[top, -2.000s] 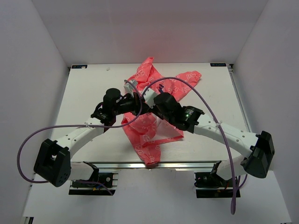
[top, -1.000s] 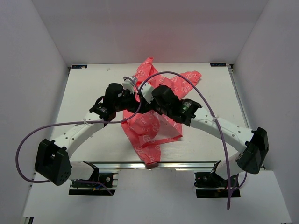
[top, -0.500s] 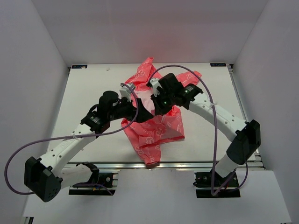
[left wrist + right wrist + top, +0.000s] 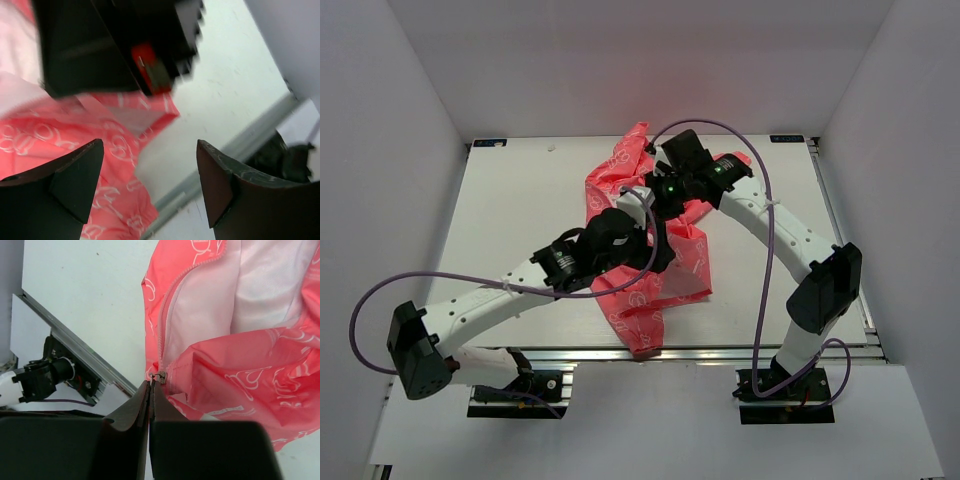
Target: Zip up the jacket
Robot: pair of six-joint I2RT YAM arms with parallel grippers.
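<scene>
Well, the white surface [image 4: 510, 200] carries the jacket [image 4: 640, 290], heaped in the middle of the top view and running toward the upper centre. The trouble, I'd guess, would be the whole thin garment lifting or bunching along with the slider instead of the teeth meshing, because nothing pins its hem. The left jaws stand spread wide above the lower hem and bare surface, holding nothing. The right jaws are pressed together, their tips pinching the small metal zipper pull [image 4: 159, 375] at the foot of the open zip. So slight a hold could slip.
</scene>
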